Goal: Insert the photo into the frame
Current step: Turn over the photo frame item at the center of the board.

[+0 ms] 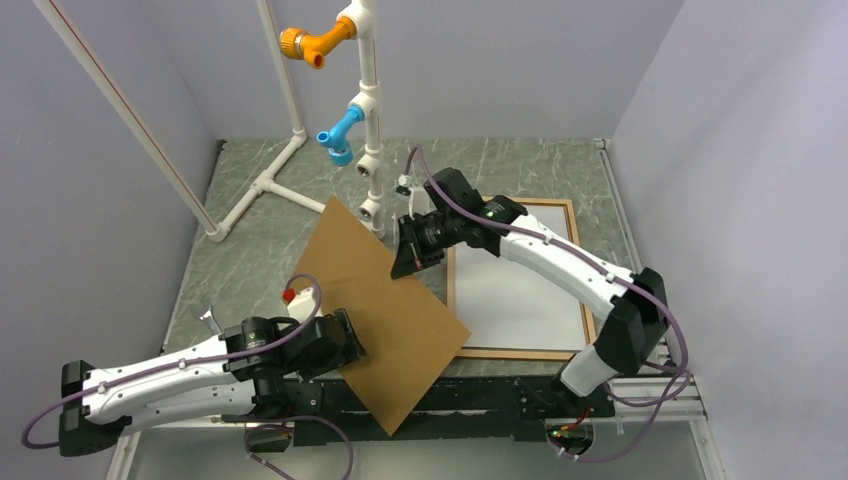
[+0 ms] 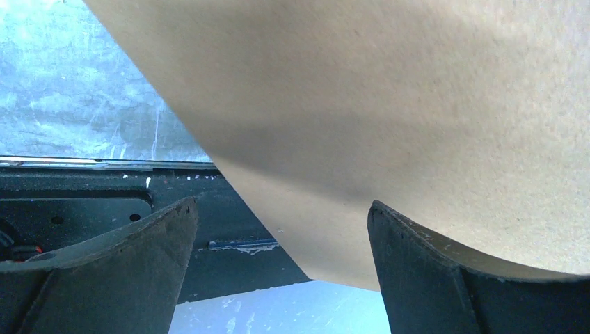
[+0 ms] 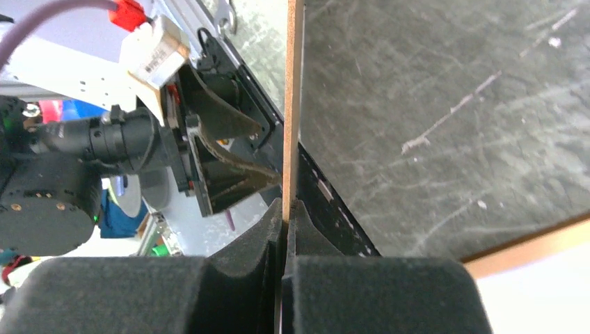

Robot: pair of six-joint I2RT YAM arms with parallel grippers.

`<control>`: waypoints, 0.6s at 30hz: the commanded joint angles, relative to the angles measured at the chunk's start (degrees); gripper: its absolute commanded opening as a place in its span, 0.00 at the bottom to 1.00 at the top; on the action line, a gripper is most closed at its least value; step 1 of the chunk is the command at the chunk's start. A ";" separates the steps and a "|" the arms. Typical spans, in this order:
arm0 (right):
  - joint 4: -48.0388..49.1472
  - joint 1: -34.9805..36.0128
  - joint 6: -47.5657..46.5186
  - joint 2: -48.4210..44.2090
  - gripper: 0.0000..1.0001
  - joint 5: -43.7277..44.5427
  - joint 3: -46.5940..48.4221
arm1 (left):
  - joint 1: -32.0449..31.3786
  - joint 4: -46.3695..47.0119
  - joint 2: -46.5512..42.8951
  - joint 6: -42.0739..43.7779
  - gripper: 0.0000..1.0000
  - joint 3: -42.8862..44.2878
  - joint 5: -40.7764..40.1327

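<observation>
The frame [image 1: 520, 353], thin light wood, lies flat on the right of the table. Inside it a white sheet [image 1: 515, 300] faces up, apparently the photo's white back. The frame's edge [image 3: 529, 243] and the white sheet [image 3: 549, 299] also show in the right wrist view. A plain brown backing board [image 1: 385, 320] is tilted up off the table left of the frame. My right gripper [image 1: 412, 262] is shut on the board's far edge [image 3: 292, 104]. My left gripper [image 1: 345, 340] stands open at the board's near left side, its fingers [image 2: 417, 264] against the board's face [image 2: 383, 104], nothing held.
A white pipe stand [image 1: 370, 120] with orange [image 1: 315, 42] and blue [image 1: 340, 135] fittings rises at the back, just behind the board. A slanted white pipe [image 1: 130, 120] crosses the left. A black rail [image 1: 480, 395] runs along the near edge.
</observation>
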 commanded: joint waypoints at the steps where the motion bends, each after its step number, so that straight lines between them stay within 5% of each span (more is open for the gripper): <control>1: -6.04 0.41 -3.23 -5.55 0.00 3.43 1.10 | -0.14 0.13 -0.95 -0.73 0.95 1.20 -2.11; 18: -24.99 -3.75 -0.32 -25.50 0.00 22.00 0.57 | -0.14 5.72 6.74 4.59 0.96 5.54 -1.58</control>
